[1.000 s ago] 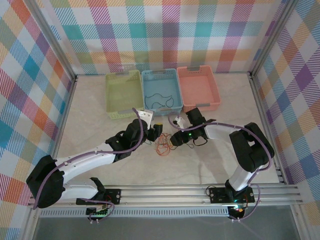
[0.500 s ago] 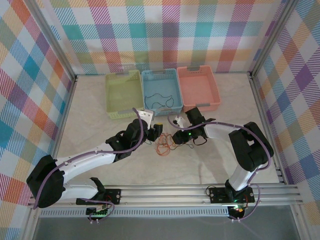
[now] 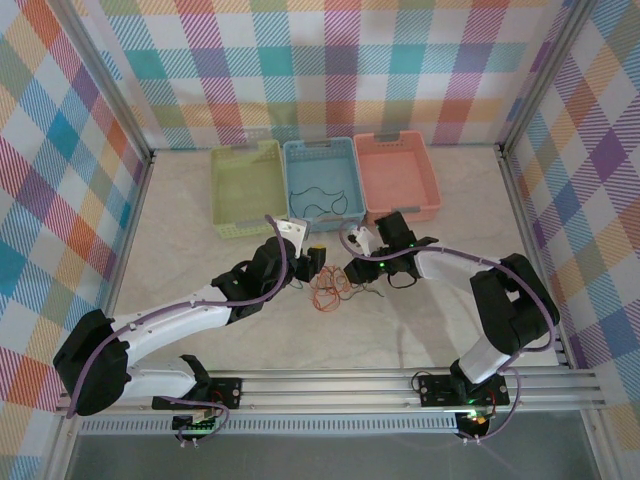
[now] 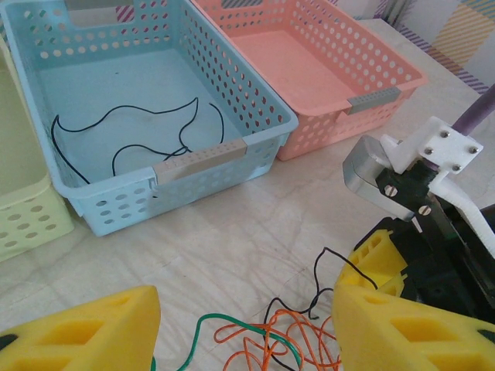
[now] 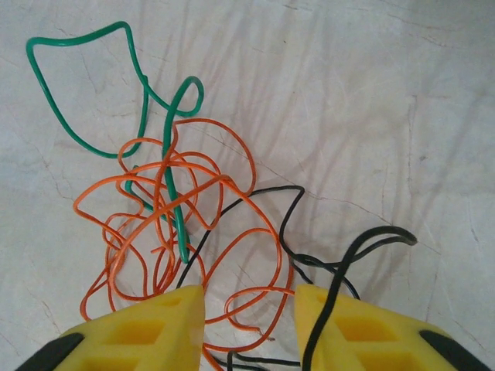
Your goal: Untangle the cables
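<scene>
A tangle of cables (image 3: 327,290) lies on the table between the two arms. It has orange loops (image 5: 178,224), a green strand (image 5: 166,139) and a black strand (image 5: 286,209). My right gripper (image 5: 249,305) hangs over its right side, jaws apart, with orange loops lying in the gap and a black cable draped across the right finger (image 5: 363,332). My left gripper (image 4: 246,309) stands part open well above the tangle's left side, with orange (image 4: 263,340), green (image 4: 224,321) and black (image 4: 321,270) strands below it. In the top view the left gripper (image 3: 316,264) and right gripper (image 3: 352,272) nearly meet.
Three baskets stand in a row at the back: green (image 3: 246,185), blue (image 3: 322,147) and pink (image 3: 398,175). A thin black cable (image 4: 147,131) lies in the blue one. In the left wrist view the right arm's wrist (image 4: 410,193) is close by.
The right gripper's jaws have narrowed, and its arm has shifted slightly right and toward the baskets. The left arm has stayed still.
</scene>
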Tool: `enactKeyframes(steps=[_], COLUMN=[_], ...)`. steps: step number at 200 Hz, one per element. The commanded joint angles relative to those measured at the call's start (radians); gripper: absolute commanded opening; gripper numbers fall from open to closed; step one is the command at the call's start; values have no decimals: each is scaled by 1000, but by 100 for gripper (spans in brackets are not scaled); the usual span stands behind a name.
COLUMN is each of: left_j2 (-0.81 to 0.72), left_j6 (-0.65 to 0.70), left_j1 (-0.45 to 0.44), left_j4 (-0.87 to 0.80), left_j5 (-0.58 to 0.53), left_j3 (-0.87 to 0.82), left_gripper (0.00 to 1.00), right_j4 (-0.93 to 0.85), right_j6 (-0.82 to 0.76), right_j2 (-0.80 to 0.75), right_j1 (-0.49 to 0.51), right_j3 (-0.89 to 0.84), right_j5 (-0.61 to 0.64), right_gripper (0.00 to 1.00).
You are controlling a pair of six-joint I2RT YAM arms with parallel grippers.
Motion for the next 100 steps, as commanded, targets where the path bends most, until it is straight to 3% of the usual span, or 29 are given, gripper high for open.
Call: enactKeyframes(steps=[1, 100], left_j2=[3, 4], left_j6=[-10, -10], left_j1=[-9, -9], left_j4=[-12, -14], left_j5=[-6, -5], left_j3=[26, 25], left_gripper=[61, 61], right_j4=[-3, -32], right_j6=[-8, 4], right_j2=[-1, 68], right_j1=[4, 5], right_j3=[-7, 22], right_j5=[-5, 7], right_gripper=[37, 39])
